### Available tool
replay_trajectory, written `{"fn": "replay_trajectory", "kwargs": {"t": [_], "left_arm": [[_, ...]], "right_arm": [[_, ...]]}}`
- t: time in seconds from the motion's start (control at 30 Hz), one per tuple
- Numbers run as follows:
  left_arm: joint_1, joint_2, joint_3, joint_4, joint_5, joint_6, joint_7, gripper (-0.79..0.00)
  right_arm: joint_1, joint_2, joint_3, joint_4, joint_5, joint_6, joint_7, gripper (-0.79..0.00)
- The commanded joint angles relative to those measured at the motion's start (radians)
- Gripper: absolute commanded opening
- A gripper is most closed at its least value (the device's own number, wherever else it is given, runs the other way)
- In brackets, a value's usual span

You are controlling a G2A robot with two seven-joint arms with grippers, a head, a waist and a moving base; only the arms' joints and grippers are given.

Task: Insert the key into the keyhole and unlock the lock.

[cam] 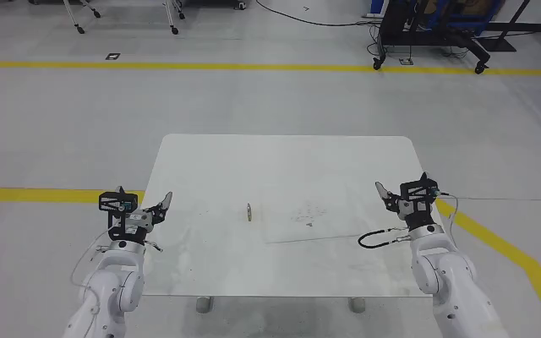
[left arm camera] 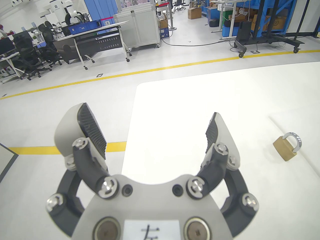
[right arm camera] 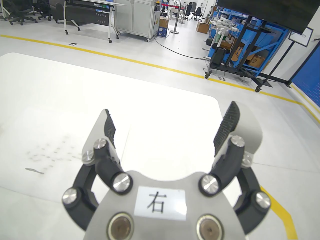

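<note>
- Looking down in the top view: white rectangular table with rounded corners [cam: 279, 160], and a small brass padlock with a silver shackle [cam: 248, 211] resting near its middle, slightly toward the robot's left.
- Hovering at the table's left edge, about midway along it: left gripper [cam: 144, 201], fingers spread wide, nothing between them, well apart from the brass padlock.
- Hovering at the table's right edge: right gripper [cam: 402, 188], likewise spread and empty, with a black looped cable [cam: 376, 239] lying beside that arm.
- Lying between padlock and right gripper: patch of grey smudges [cam: 306, 213] on the table top, with a small grey sliver [cam: 310, 225] at its near side. Possibly the key, too small to tell.
- Turning to the left wrist view: left gripper [left arm camera: 149, 112] gaping, one ribbed black pad [left arm camera: 90, 128] over the floor and its yellow floor line [left arm camera: 30, 149], the other over the table [left arm camera: 200, 101]. Brass padlock [left arm camera: 283, 148] on the table top off to one side, shackle seemingly seated in the body, not touched.
- Turning to the right wrist view: right gripper [right arm camera: 170, 108] spread above the table [right arm camera: 62, 88], ribbed pads [right arm camera: 225, 128] bare. Grey smudges [right arm camera: 50, 151] and the grey sliver [right arm camera: 33, 170] flat on the surface, apart from the fingers.
</note>
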Motion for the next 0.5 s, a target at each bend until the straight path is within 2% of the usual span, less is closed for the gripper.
{"fn": "replay_trajectory", "kwargs": {"t": [0.0,0.13,0.33,0.47], "left_arm": [[0.000,0.000,0.000,0.000,0.000,0.000,0.000,-0.001],[0.000,0.000,0.000,0.000,0.000,0.000,0.000,0.000],[0.000,0.000,0.000,0.000,0.000,0.000,0.000,0.000],[0.000,0.000,0.000,0.000,0.000,0.000,0.000,0.000]], "right_arm": [[0.000,0.000,0.000,0.000,0.000,0.000,0.000,-0.001],[0.014,-0.001,-0.030,0.024,-0.030,-0.019,0.025,0.000],[0.106,-0.013,-0.181,0.129,0.038,-0.204,0.119,0.000],[0.152,-0.017,-0.226,0.177,0.031,-0.241,0.185,0.000]]}}
